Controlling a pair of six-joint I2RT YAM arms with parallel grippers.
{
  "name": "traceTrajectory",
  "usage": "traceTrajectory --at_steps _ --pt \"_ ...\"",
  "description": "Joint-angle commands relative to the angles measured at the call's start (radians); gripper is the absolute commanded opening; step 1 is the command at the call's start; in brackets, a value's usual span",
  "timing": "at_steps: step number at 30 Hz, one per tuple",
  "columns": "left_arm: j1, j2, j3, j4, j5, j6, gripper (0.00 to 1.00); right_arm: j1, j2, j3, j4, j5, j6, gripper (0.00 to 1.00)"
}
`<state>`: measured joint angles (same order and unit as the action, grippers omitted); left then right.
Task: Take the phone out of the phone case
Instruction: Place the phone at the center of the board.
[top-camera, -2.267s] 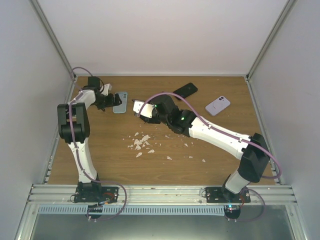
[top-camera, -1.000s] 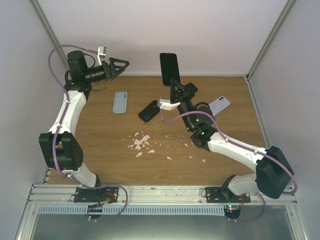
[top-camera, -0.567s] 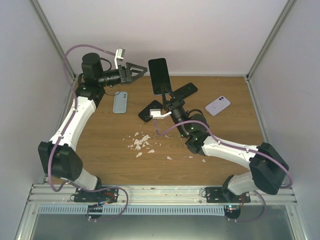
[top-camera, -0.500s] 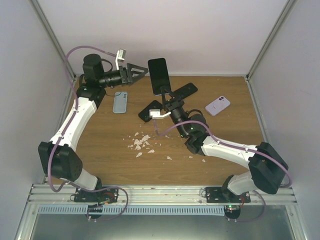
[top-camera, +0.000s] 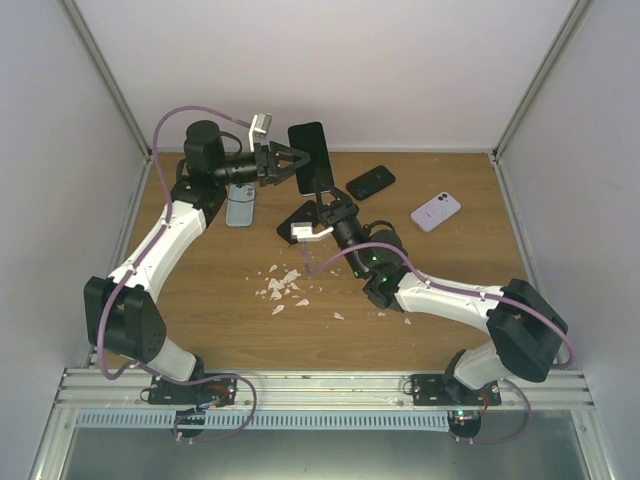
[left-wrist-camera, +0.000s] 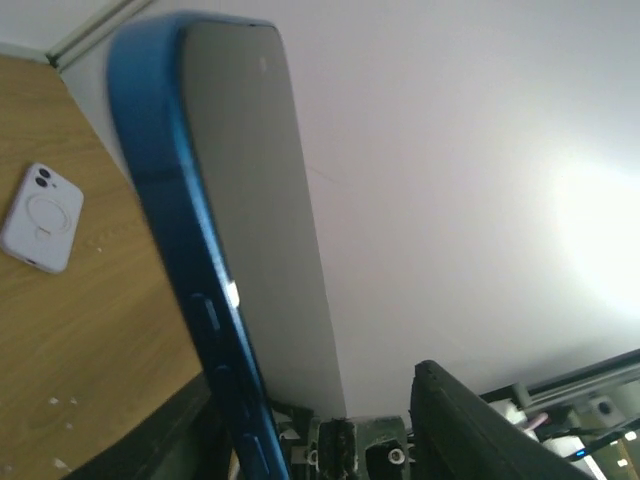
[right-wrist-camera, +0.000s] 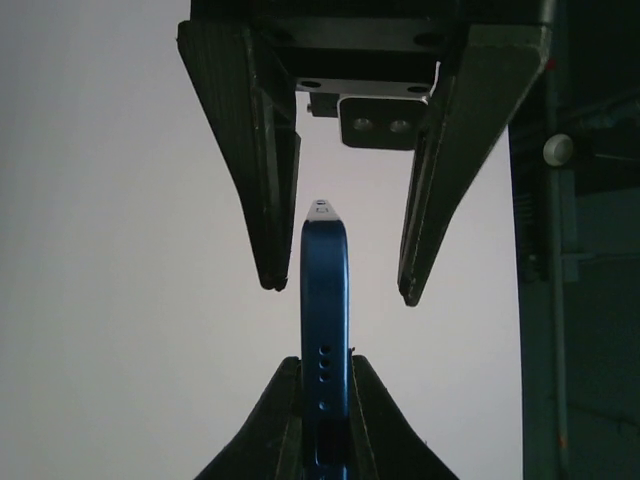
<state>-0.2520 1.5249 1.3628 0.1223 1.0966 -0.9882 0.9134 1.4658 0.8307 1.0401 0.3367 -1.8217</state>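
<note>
Right gripper (top-camera: 323, 197), upper centre of the overhead view, is clamped on the lower end of the phone (top-camera: 310, 155) and holds it upright, clear of the table (top-camera: 200, 300). The phone shows a dark screen and a blue rim.

In the right wrist view, the two fingers of the right gripper (right-wrist-camera: 325, 365) press the phone (right-wrist-camera: 325, 300) from both sides at the bottom of the frame.

Left gripper (top-camera: 291, 165) reaches in from the upper left with its jaws spread. In the right wrist view, the left gripper (right-wrist-camera: 340, 290) straddles the phone's top end, one finger on each side (a narrow gap shows on the left, a wider one on the right). Neither finger touches it.

The left wrist view has the phone (left-wrist-camera: 250, 230) filling the left half of the frame, edge-on and very close.

A light-blue case (top-camera: 240, 207) lies flat on the table below the left arm, apart from the phone. A purple case (top-camera: 435, 211) and a black handset (top-camera: 370, 182) lie to the right. White crumbs (top-camera: 282, 285) are scattered at centre.
</note>
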Motion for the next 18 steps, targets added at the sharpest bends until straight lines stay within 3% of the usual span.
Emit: traceTrajectory --at_steps 1,12,15,18 --pt "0.000 0.011 -0.039 0.146 0.017 -0.092 0.42 0.007 -0.006 0.048 0.168 0.024 -0.012 0.01" --pt "0.000 0.013 -0.068 0.197 0.011 -0.156 0.08 0.008 0.004 0.055 0.162 0.042 -0.011 0.04" --pt "0.006 0.009 -0.068 0.198 0.011 -0.155 0.00 0.009 0.000 0.055 0.149 0.044 -0.003 0.24" --pt "0.029 0.012 -0.057 0.191 0.011 -0.145 0.00 0.009 -0.004 0.044 0.146 0.045 0.000 0.45"
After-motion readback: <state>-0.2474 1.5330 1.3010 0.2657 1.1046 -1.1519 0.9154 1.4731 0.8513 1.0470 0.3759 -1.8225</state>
